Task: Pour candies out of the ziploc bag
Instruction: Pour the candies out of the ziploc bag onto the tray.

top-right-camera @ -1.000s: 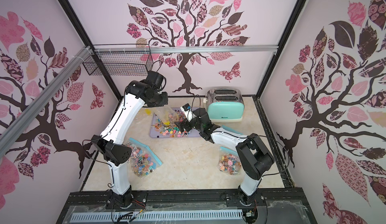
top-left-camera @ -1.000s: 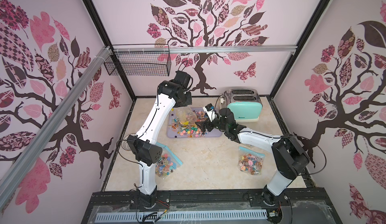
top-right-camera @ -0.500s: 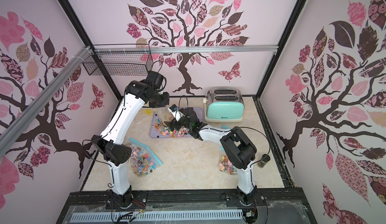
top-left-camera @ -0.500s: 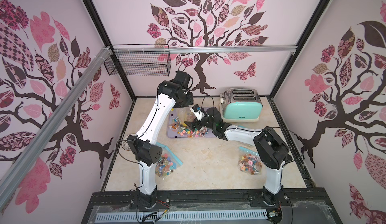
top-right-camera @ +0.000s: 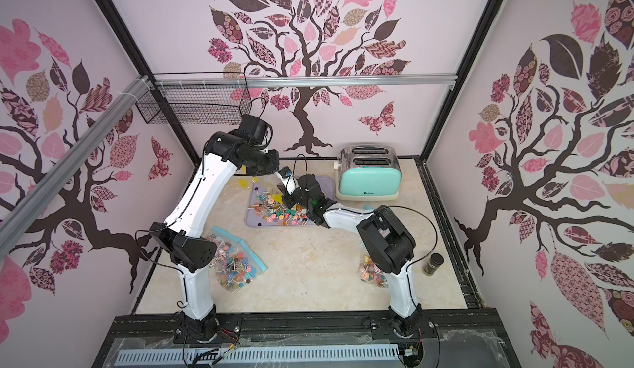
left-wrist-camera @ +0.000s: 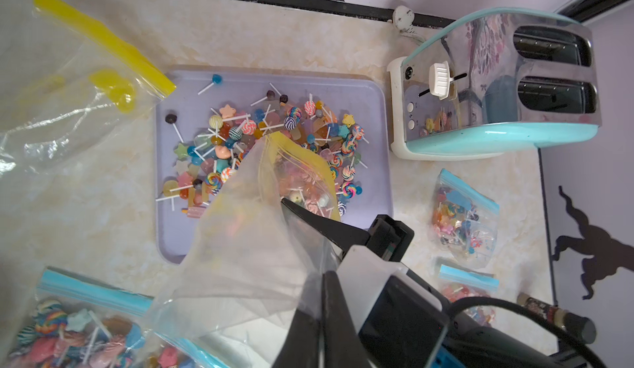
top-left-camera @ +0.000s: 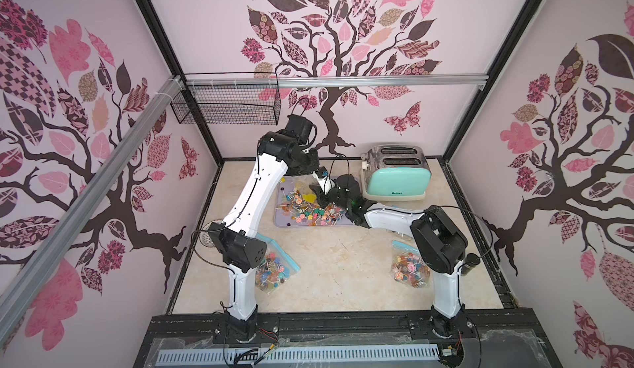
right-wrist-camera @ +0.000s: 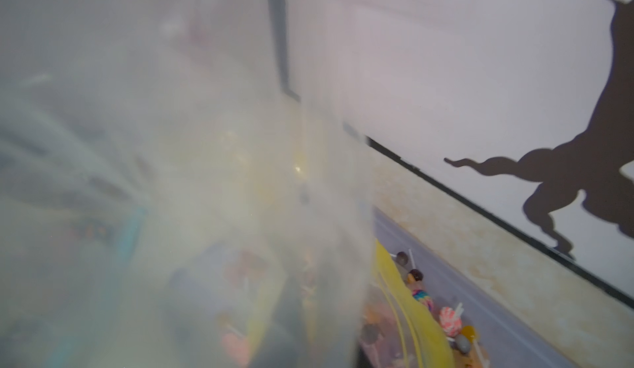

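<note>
Since the earlier frame the right gripper (left-wrist-camera: 288,205) has been swung inward over the tray (left-wrist-camera: 178,232), jaws now pressed together on the upended ziploc bag (left-wrist-camera: 247,239). The left gripper (left-wrist-camera: 320,291) pinches it too. Candies (left-wrist-camera: 240,133) are heaped on the tray; some remain at the bag's mouth.

White arms (top-left-camera: 254,191), black joints (top-left-camera: 242,249), apparently cabled.
</note>
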